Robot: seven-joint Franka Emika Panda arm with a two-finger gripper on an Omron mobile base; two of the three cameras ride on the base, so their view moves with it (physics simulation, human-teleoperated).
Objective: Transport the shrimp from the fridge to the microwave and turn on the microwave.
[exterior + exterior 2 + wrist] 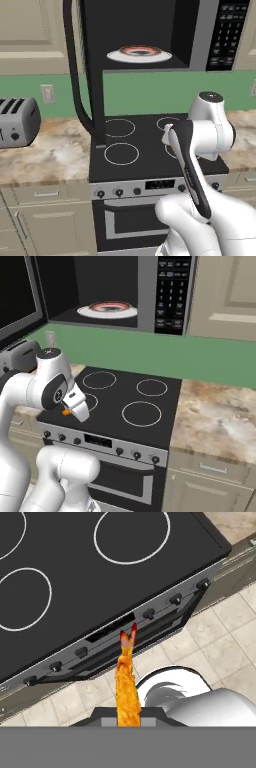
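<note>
The shrimp [127,682] is a thin orange piece with a red tail, and my gripper [128,718] is shut on its lower end. In the hand view it hangs above the front edge of the black stove [75,562], over the knob row. From the right base view the shrimp [65,412] shows as an orange speck under my gripper [68,409], low over the stove's front left corner. The microwave [170,293] is mounted above the stove with its door [17,296] swung open to the left. A round plate [107,309] lies inside it. The fridge is out of view.
A silver toaster [17,122] stands on the marble counter [55,155] left of the stove [150,145]. More counter [215,416] runs to the right. Beige cabinets hang beside the microwave [227,35], whose open door [92,75] reaches down toward the stove's left side.
</note>
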